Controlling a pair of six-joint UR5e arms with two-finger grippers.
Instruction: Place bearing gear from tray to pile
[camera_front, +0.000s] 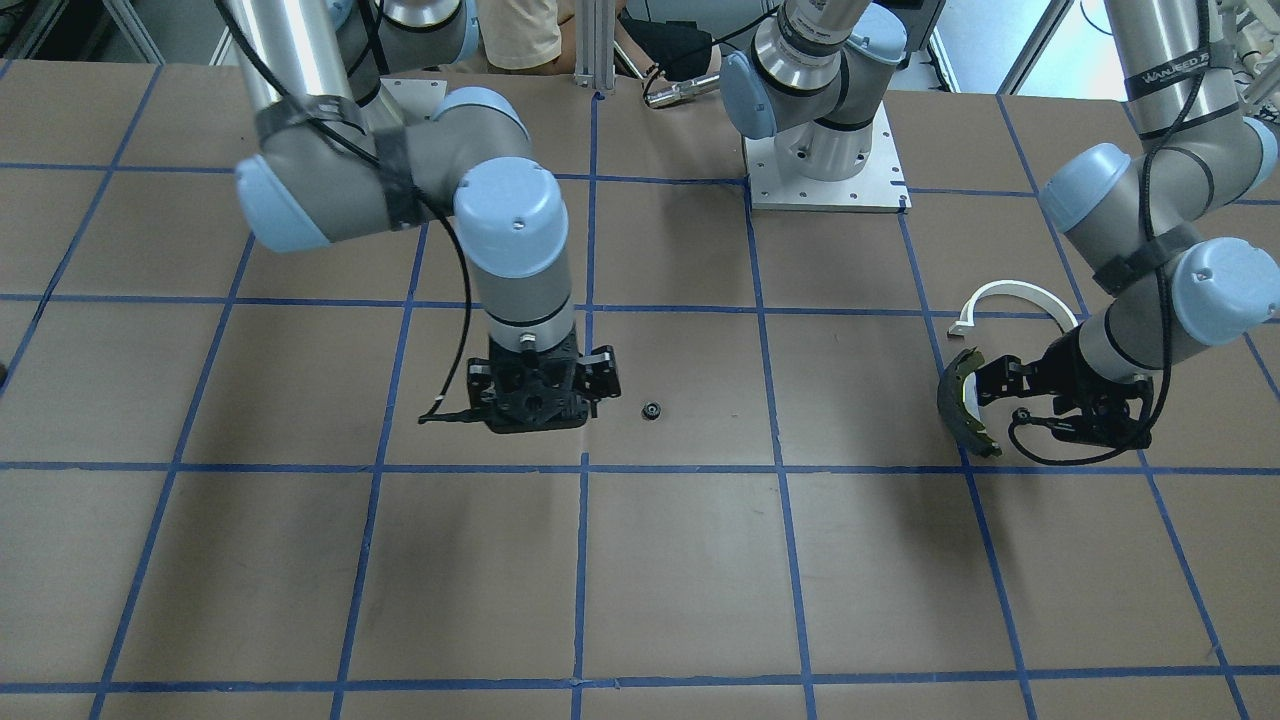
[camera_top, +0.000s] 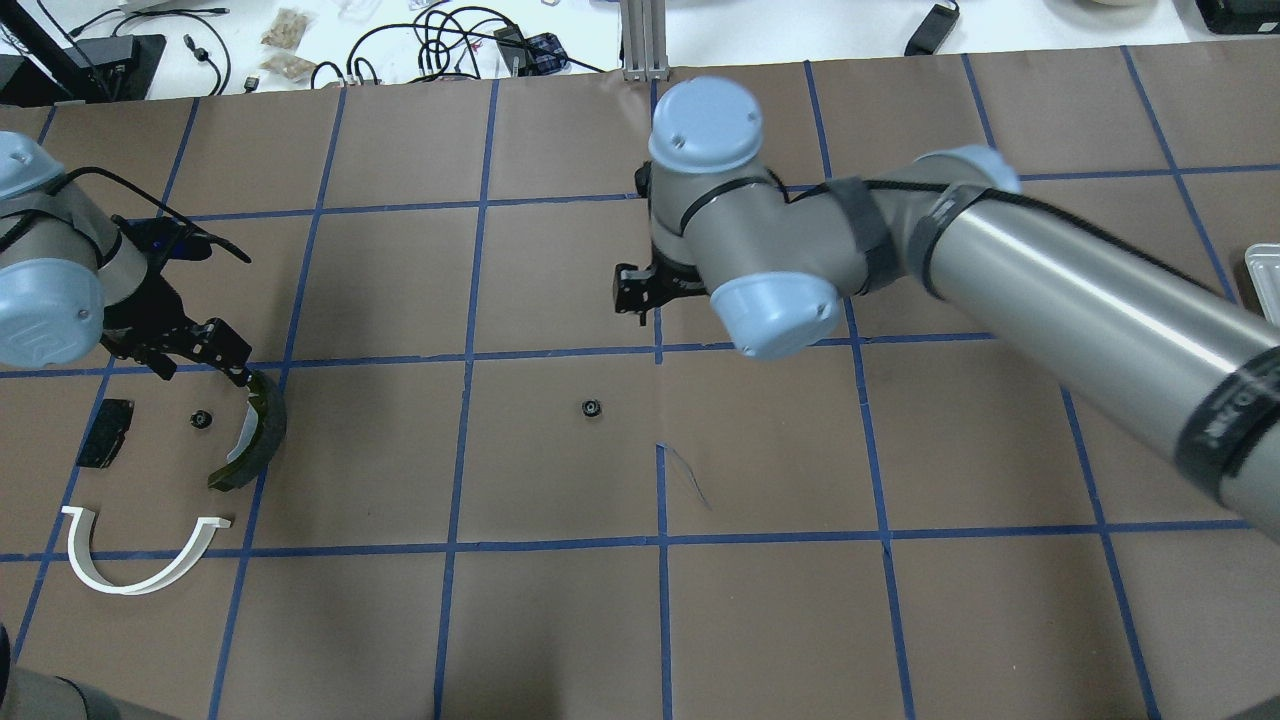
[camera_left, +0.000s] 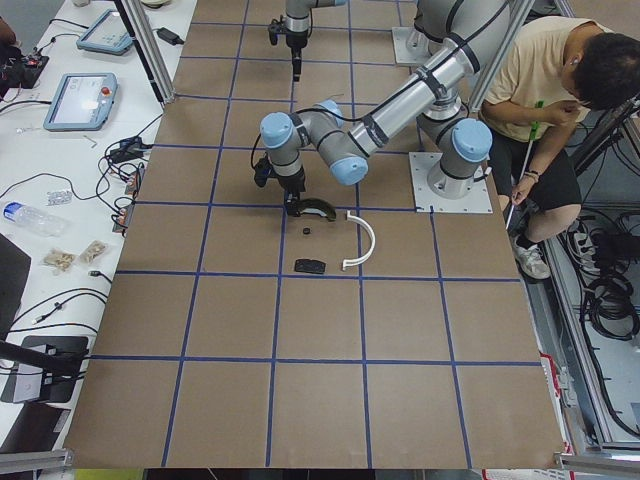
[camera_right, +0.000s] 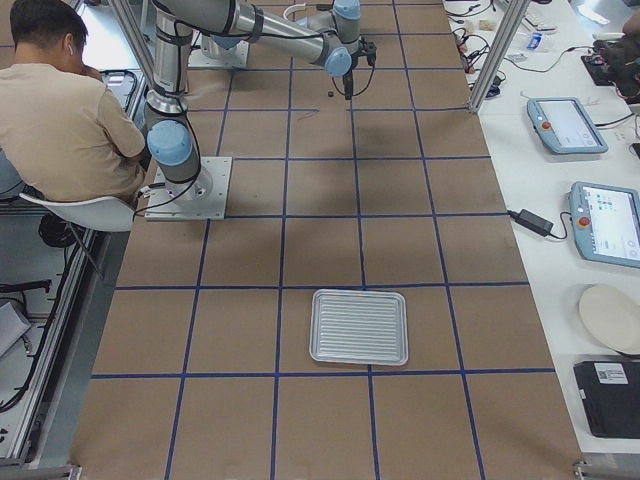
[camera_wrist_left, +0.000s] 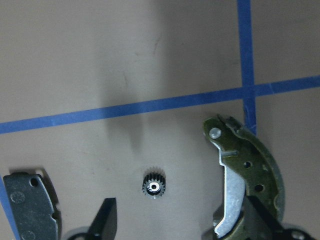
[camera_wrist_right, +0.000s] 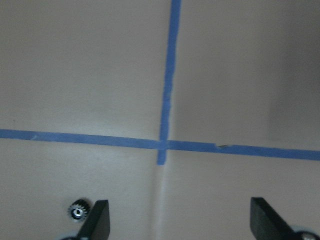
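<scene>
At nine o'clock on the brown worktop (camera_top: 560, 620), seen from overhead, the pile (camera_top: 201, 419) gathers a black pad (camera_top: 105, 432), a small gear (camera_wrist_left: 154, 188), an olive-edged brake shoe (camera_top: 258, 430) and, at seven o'clock, a white arch (camera_top: 124, 589). The left pincer (camera_wrist_left: 179, 201) hovers over it, fingers spread wide, gripping nothing. Dead centre, the bearing gear (camera_top: 592, 407) lies alone, well apart from both the pile and the tray (camera_right: 358, 326) at three o'clock. The right pincer (camera_wrist_right: 178, 202), wide open and empty, hangs at one o'clock of that gear. Its wrist camera puts the gear at seven o'clock, outside the nearer finger. The step in hand looks like a pick-up by the left arm, with the right drawing away. Done well, it means shifting until the gear sits midway between the fingers, dropping straight down and closing gently so the tiny part does not skid. The left arm would then carry it to nine o'clock and set it beside the small gear there.
</scene>
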